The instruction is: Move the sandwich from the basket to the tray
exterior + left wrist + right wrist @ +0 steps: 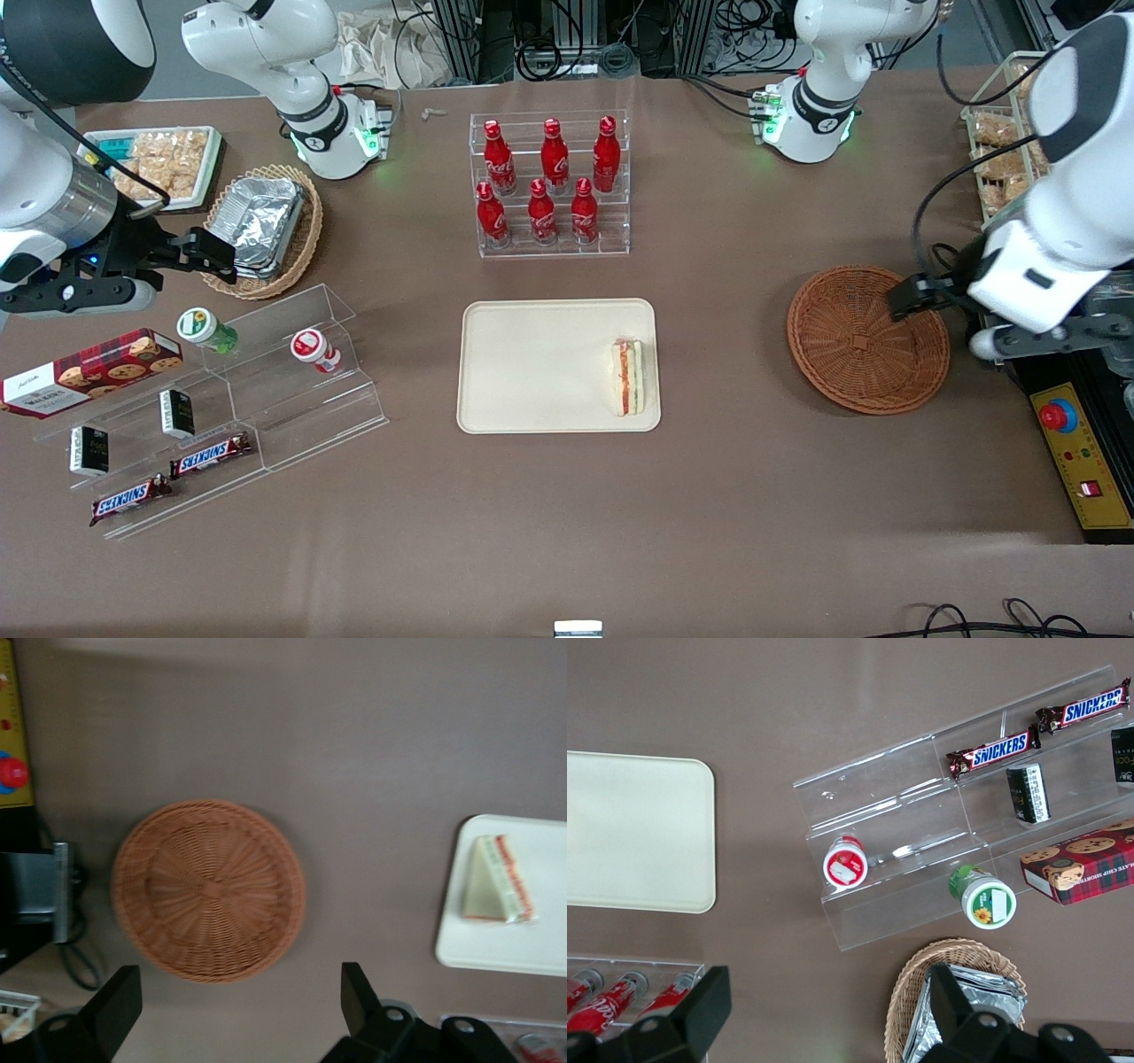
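1. Front view: the sandwich (627,377) lies on the tray (532,372), close to the tray's rim at the working arm's end, its red and green filling showing along the edge. The tray sits in the middle of the brown tabletop (620,514). The basket (850,354) stands apart from the tray, toward the working arm's end, with nothing in it. The hand (912,295) hangs above the basket's rim on the side away from the tray; from here I cannot tell how its fingers stand. A clear rack of red bottles (549,182) stands farther from the camera than the tray.

2. Left wrist view: the hand (239,1001) is open and holds nothing, its two dark fingers (120,1001) spread wide apart. The basket (209,890) shows whole between and past them, bare inside. The sandwich (498,881) rests on the tray (505,948), well apart from the basket.

3. Right wrist view: a corner of the tray (638,828) shows bare. Near it a clear stepped shelf (921,833) carries chocolate bars (992,750), two small capped bottles (844,862) and a biscuit box (1081,864). A lighter basket with foil containers (961,1001) lies beside the shelf.
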### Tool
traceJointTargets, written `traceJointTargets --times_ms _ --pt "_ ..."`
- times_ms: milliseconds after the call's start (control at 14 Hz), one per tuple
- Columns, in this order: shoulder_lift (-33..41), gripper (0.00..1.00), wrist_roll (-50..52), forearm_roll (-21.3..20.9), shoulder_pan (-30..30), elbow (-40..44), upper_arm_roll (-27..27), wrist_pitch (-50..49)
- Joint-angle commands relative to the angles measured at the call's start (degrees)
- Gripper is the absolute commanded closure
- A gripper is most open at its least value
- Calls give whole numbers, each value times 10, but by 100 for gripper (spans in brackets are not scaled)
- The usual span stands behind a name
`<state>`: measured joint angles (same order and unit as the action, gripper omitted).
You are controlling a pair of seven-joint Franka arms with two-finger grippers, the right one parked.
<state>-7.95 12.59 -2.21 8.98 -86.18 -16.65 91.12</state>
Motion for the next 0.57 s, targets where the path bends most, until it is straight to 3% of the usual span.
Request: traceJointTargets --times_ms 0,143,500 --pt "60 0 -79 12 50 -90 -6 36" --pt "72 0 -119 12 74 -112 -5 52" --pt "15 0 -122 -7 75 -65 -5 49"
